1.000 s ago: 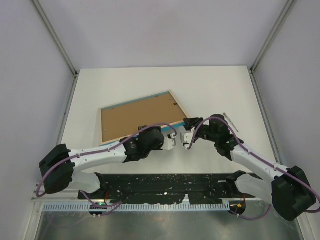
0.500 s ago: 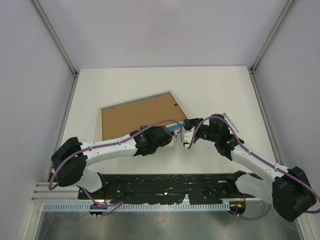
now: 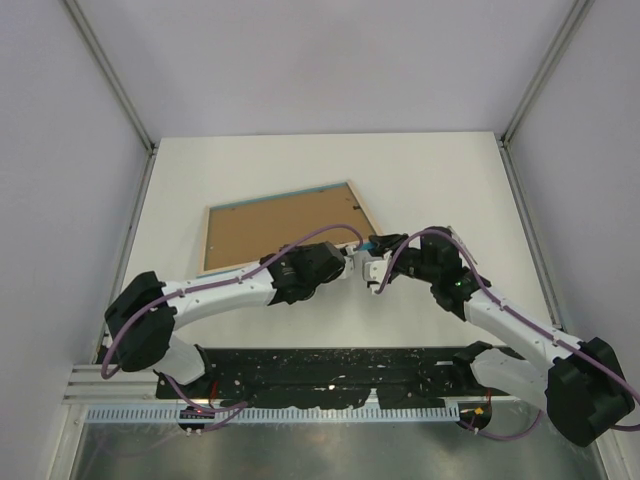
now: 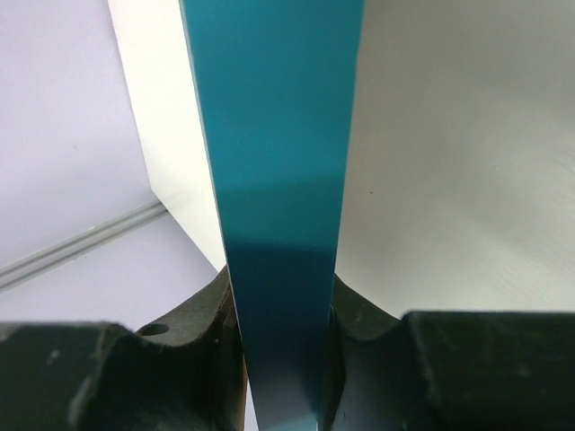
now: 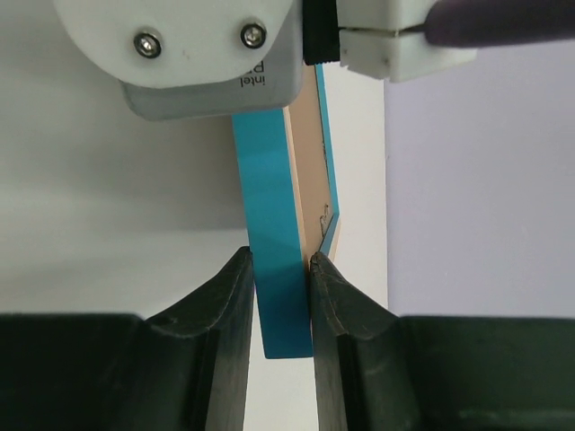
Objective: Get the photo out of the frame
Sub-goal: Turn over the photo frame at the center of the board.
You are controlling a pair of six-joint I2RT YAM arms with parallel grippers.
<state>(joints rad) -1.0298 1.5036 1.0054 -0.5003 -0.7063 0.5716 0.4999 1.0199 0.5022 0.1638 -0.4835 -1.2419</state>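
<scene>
At the near right corner of the face-down frame (image 3: 283,196), left gripper (image 3: 349,262) and right gripper (image 3: 371,264) both pinch its blue edge. The photo is unseen, presumably beneath the backing board (image 3: 280,232). Opposing pulls could twist or crack the thin moulding.

The left arm (image 3: 220,290) now reaches farther in over the table (image 3: 430,180), its shoulder and elbow drawn away from the left edge. The left gripper (image 3: 346,263), wide a second ago, narrows onto the near right edge of the frame (image 4: 278,180), pinching its blue rim. The frame's near left corner sits farther from the table's near edge, and its outline looks shallower from above.
</scene>
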